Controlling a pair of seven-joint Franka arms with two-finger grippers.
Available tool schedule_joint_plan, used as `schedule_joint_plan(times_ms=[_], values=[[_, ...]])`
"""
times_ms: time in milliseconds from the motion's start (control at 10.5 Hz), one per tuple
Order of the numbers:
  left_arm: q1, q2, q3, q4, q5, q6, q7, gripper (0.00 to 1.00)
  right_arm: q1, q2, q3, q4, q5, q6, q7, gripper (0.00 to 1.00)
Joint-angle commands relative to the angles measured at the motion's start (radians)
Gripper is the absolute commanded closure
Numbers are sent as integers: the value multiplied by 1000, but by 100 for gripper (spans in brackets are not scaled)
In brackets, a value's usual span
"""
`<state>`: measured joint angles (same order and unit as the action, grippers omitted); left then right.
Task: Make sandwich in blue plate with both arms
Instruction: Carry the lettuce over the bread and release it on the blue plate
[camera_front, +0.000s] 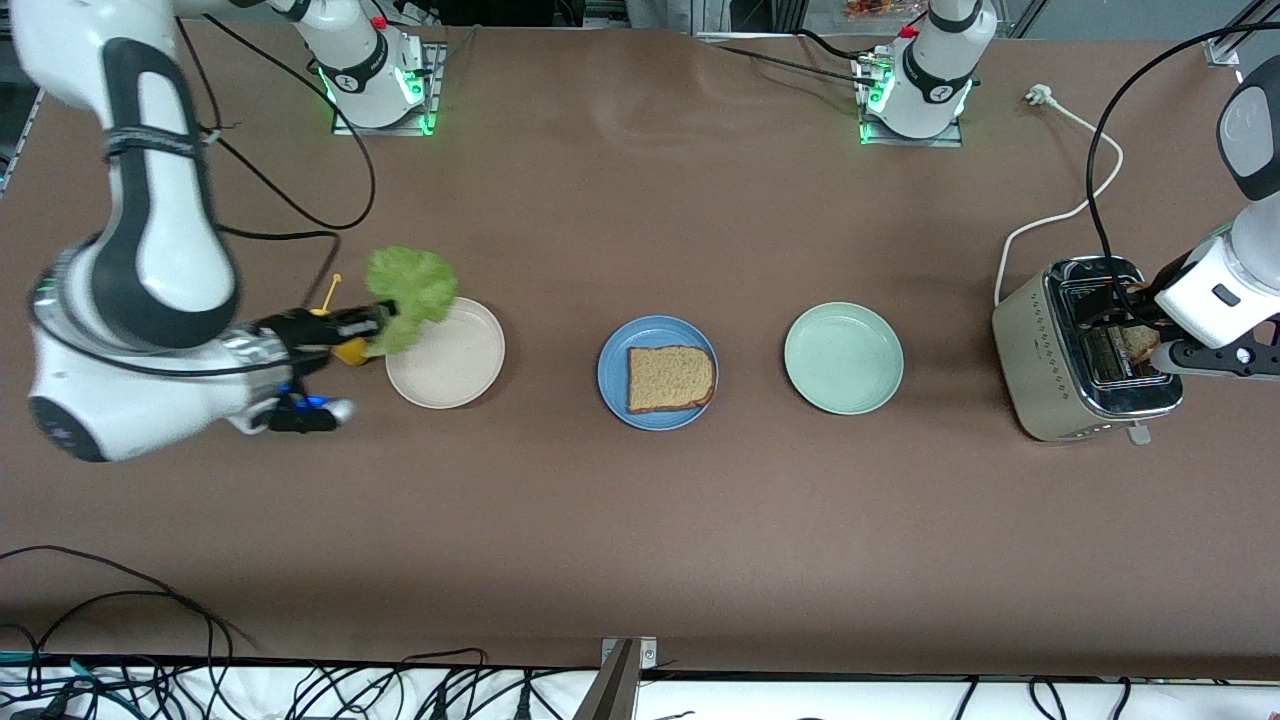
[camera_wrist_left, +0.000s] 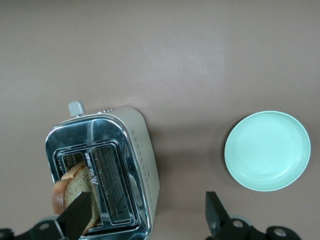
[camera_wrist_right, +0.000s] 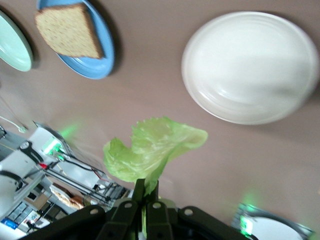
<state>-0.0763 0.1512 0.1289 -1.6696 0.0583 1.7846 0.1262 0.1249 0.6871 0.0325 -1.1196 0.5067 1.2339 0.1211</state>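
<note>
The blue plate (camera_front: 612, 372) sits mid-table with one brown bread slice (camera_front: 670, 378) lying flat on it. My right gripper (camera_front: 375, 325) is shut on a ruffled green lettuce leaf (camera_front: 412, 290), held in the air over the edge of the beige-white plate (camera_front: 450, 365). In the right wrist view the gripper (camera_wrist_right: 146, 192) pinches the lettuce (camera_wrist_right: 150, 150) at its base, with the blue plate (camera_wrist_right: 95, 65) and bread (camera_wrist_right: 67, 30) farther off. My left gripper (camera_wrist_left: 147, 215) hangs open over the toaster (camera_wrist_left: 142, 160). One of its fingers (camera_wrist_left: 77, 217) is by a bread slice (camera_wrist_left: 72, 192) standing in a slot.
A mint-green plate (camera_front: 843, 357) lies bare between the blue plate and the silver toaster (camera_front: 1040, 360) at the left arm's end. The toaster's white cord and plug (camera_front: 1040, 95) run toward the left arm's base. A small yellow object (camera_front: 350, 352) lies beside the beige plate.
</note>
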Motion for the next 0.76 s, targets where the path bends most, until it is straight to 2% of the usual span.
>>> schedule_joint_plan(times_ms=[0, 190, 380, 665], values=[[6, 11, -6, 25, 17, -20, 1, 0, 132, 11, 0, -89, 127, 245, 121, 100], [15, 13, -5, 21, 17, -20, 4, 0, 212, 63, 3, -101, 177, 408, 207, 100], [23, 14, -5, 24, 17, -20, 6, 0, 286, 133, 3, -103, 281, 580, 230, 100], [49, 15, -5, 21, 17, -17, 9, 0, 380, 216, 3, -101, 351, 787, 268, 100]])
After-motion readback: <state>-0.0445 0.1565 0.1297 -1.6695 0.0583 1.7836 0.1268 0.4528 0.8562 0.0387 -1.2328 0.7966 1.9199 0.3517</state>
